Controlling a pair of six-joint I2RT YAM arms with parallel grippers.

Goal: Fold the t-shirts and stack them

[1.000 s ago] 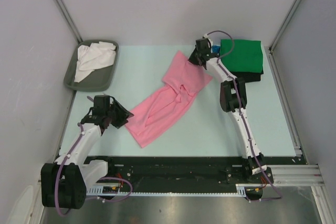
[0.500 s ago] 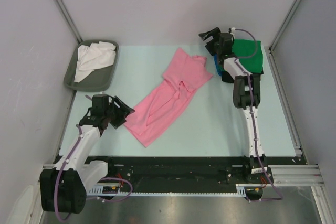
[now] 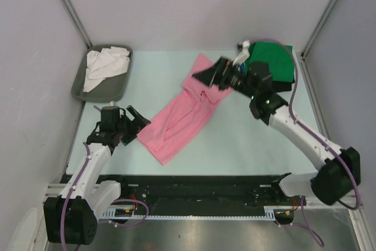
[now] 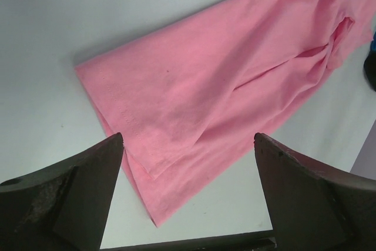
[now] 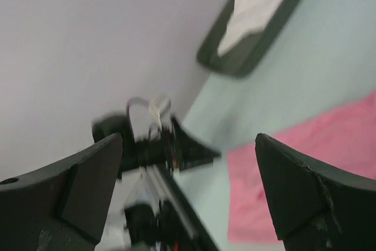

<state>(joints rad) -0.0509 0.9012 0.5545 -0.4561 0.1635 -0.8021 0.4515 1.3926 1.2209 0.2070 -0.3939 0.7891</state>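
far to the left of the pink shirt [image 3: 182,116], a grey tray [image 3: 79,89] holds a crumpled white shirt [image 3: 103,66], well apart from the right arm only.

the left claw [image 4: 188,139] sits just beside the pink shirt's near-left end. its fingers are spread wide with nothing between them. from its own camera, the hem corner lies straight ahead and a little below the fingertips, with a loose double layer showing at that edge.

the pink shirt lies flat on the table [image 3: 235,145], roughly folded lengthwise into a long band. its long axis runs on a diagonal from the near-left hem up to the far-right end, where the cloth is bunched and wrinkled.

the right claw [image 5: 188,139] hangs over that far-right end, also wide open and holding nothing. its camera is blurred and looks back across the pink shirt toward the tray. it is high above the cloth.

to the right of the pink shirt, a folded green shirt [image 3: 273,63] lies on a black shirt [image 3: 282,88], close to the right arm.

each arm is nearest to its own end of the band, so the next fold likely means bringing one end over the other along the diagonal. there is bare table on both long sides of the pink shirt. the pile on the right and the side wall leave less room there.
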